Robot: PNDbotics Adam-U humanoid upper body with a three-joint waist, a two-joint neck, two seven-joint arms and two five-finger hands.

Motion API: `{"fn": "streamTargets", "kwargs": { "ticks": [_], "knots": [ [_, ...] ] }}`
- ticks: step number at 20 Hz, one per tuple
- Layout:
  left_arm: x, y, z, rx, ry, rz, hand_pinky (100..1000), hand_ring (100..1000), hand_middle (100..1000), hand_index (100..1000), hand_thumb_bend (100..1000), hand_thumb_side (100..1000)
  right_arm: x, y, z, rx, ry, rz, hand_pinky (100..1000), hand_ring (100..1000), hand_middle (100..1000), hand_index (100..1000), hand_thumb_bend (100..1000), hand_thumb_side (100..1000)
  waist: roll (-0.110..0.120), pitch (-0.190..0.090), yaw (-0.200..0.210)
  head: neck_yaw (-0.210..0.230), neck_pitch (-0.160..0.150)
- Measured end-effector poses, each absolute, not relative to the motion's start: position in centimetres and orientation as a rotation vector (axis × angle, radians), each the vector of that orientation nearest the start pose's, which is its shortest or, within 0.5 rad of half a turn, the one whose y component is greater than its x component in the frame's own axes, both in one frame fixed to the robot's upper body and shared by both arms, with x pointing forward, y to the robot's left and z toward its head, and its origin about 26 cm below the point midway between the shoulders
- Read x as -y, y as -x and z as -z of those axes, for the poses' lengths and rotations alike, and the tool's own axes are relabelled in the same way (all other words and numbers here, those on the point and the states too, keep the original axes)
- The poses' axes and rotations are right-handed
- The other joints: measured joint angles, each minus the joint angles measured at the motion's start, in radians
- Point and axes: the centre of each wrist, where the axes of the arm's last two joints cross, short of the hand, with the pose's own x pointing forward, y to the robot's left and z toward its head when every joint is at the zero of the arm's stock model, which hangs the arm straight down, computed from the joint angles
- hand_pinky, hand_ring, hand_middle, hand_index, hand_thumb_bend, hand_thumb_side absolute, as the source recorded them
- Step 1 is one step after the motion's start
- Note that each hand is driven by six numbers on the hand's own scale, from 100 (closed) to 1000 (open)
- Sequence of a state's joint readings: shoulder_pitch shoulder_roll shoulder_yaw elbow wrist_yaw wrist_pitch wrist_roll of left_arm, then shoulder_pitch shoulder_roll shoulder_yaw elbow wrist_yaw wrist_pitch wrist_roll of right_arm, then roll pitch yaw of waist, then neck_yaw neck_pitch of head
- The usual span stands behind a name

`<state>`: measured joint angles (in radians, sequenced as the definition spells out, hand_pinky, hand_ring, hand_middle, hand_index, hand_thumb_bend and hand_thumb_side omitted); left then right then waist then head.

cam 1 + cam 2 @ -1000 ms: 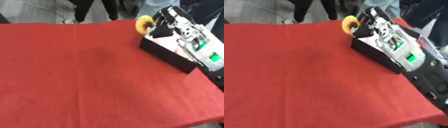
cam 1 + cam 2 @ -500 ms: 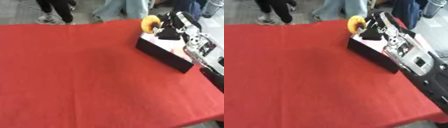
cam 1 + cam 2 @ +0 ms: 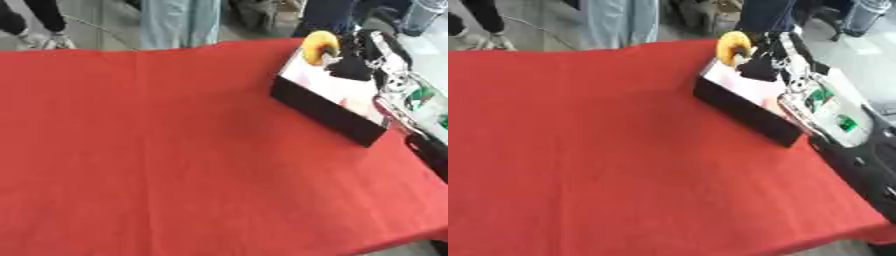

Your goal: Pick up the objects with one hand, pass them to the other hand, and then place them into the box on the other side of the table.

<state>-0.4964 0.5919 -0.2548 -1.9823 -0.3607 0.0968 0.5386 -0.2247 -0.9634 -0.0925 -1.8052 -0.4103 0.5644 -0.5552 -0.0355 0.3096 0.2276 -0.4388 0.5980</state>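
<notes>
1. A table draped in a plain red cloth [image 3: 157, 150] filled most of both eye views, lying somewhat askew, and its broad middle carried nothing but the cloth.
2. A shallow rectangular box with black outer walls and a pale pinkish-white inside [image 3: 328, 97] stood at the table's far right corner, set at a slant to the table's edges, its near long wall facing the middle of the cloth.
3. A yellow ring-shaped object, rather like a doughnut [image 3: 732, 46], was at the box's far end, standing on edge at or just above the rim; whether it touched the box could not be told.
4. The robot's right hand [image 3: 765, 64], black with silver joints, was over the far part of the box, just beside the yellow ring and against it.
5. Its fingers were blurred into a dark mass, so it could not be told how far they were spread, but they had hold of the ring.
6. The right arm, silver and black with green markings [image 3: 824, 107], ran from the hand along the table's right edge toward the near right corner.
</notes>
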Motion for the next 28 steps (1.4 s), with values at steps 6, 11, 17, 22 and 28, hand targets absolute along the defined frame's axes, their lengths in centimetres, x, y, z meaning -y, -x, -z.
{"fn": "streamTargets", "kwargs": {
  "ticks": [6,11,17,22,28],
  "knots": [
    [-22.4,-30.7,-24.2,-3.381,1.152,-0.510,722,668,636,713,614,386,42.0,-30.4,-24.9,1.485,1.002,0.084,613,447,374,428,100,100,-0.001,0.000,0.000,0.000,-0.003],
    [-22.4,-30.7,-24.2,-3.377,1.153,-0.508,728,668,636,714,615,387,43.1,-30.6,-24.3,1.442,1.032,0.095,637,496,466,526,100,100,-0.003,0.000,0.003,-0.004,-0.003],
    [-22.4,-30.8,-24.2,-3.376,1.152,-0.507,730,669,636,715,616,386,42.5,-30.7,-22.8,1.400,0.984,0.056,825,798,816,932,460,306,-0.004,0.000,0.007,-0.005,-0.003],
    [-22.4,-30.8,-24.2,-3.372,1.153,-0.506,731,668,636,715,617,386,42.2,-30.8,-22.3,1.389,0.974,0.041,848,825,841,942,471,294,-0.006,0.000,0.007,-0.004,-0.003],
    [-22.4,-30.8,-24.2,-3.372,1.153,-0.505,731,668,635,715,616,386,42.2,-30.8,-22.4,1.396,1.005,0.031,831,803,838,929,441,263,-0.007,-0.001,0.007,-0.002,-0.003]
  ]
}}
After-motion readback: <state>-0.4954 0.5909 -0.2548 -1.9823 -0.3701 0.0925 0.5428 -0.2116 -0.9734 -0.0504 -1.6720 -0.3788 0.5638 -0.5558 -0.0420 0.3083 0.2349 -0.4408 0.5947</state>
